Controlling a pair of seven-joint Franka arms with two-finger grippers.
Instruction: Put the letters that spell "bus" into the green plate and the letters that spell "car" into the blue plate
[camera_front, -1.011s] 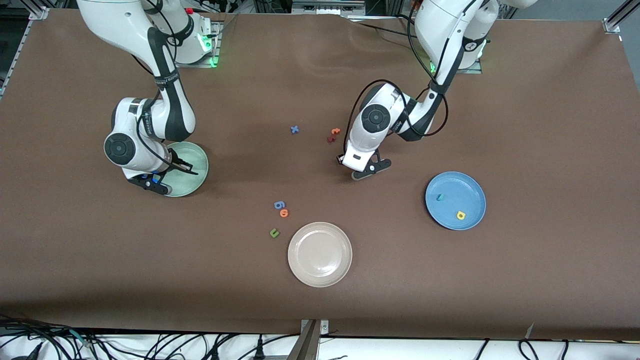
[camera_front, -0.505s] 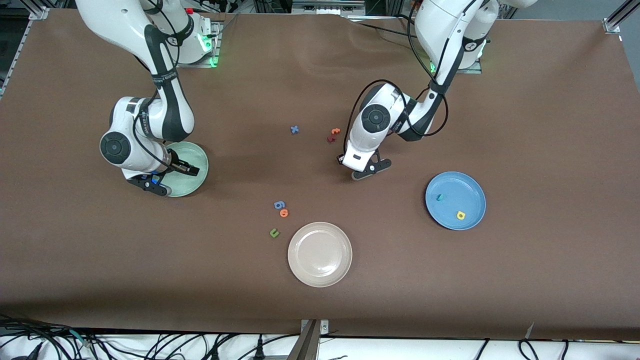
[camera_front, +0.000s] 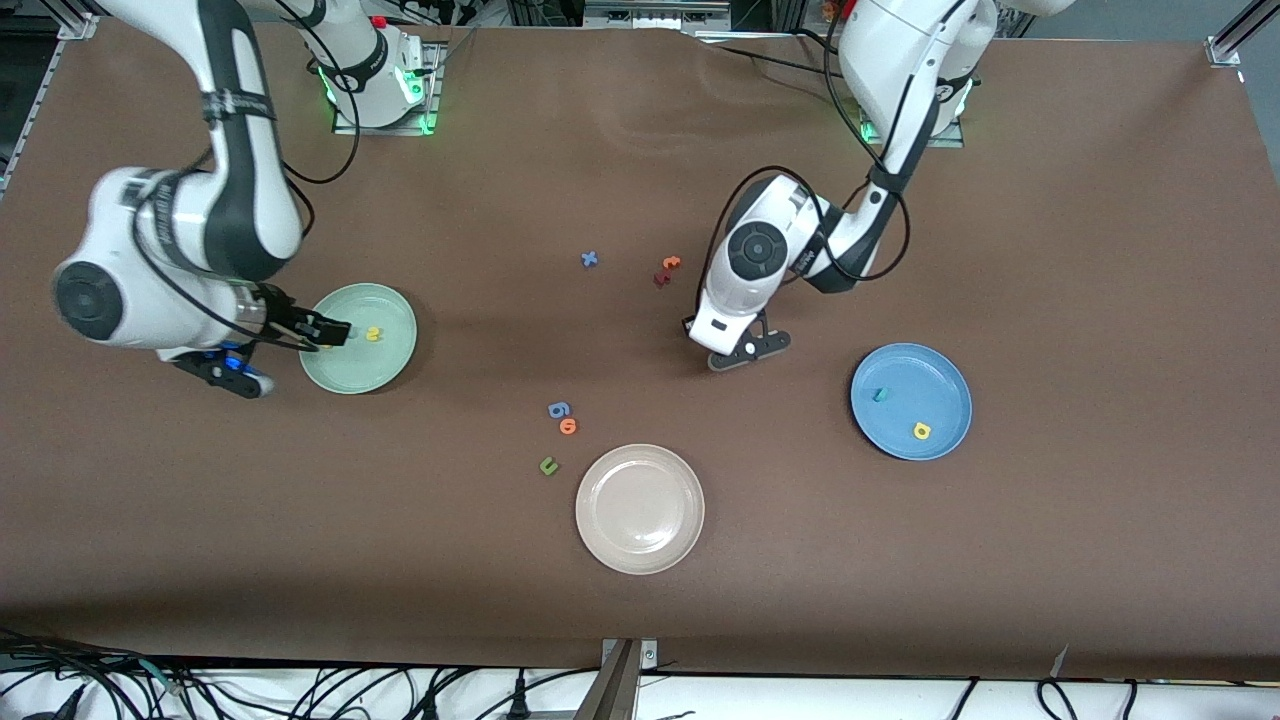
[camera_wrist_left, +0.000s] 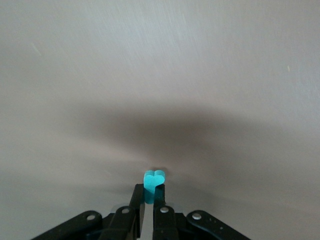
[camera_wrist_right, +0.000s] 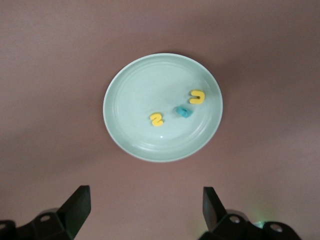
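Observation:
The green plate (camera_front: 385, 355) (camera_wrist_right: 135, 95) holds a yellow "s" (camera_wrist_right: 157, 119), a teal "b" (camera_wrist_right: 183, 112) and a yellow "u" (camera_wrist_right: 197, 96) (camera_front: 373, 334). My right gripper (camera_front: 290, 357) (camera_wrist_right: 146, 206) hangs open and empty over the plate's rim, at the right arm's end of the table. My left gripper (camera_front: 743, 350) (camera_wrist_left: 149, 190) is low over the mid-table and shut on a teal letter (camera_wrist_left: 155, 181), which is hidden in the front view. The blue plate (camera_front: 935, 385) holds a teal "r" (camera_front: 879, 394) and a yellow "a" (camera_front: 921, 431).
A cream plate (camera_front: 640, 545) lies nearest the front camera. Beside it are a dark green "u" (camera_front: 548, 465), an orange "o" (camera_front: 568, 426) and a blue "6" (camera_front: 558, 409). A blue "x" (camera_front: 589, 259) and a red and orange pair (camera_front: 667, 270) lie by the left gripper.
My right gripper has opened, risen and drawn back toward its end of the table, uncovering the letters in the green plate. The left gripper has closed a little tighter on the teal letter.

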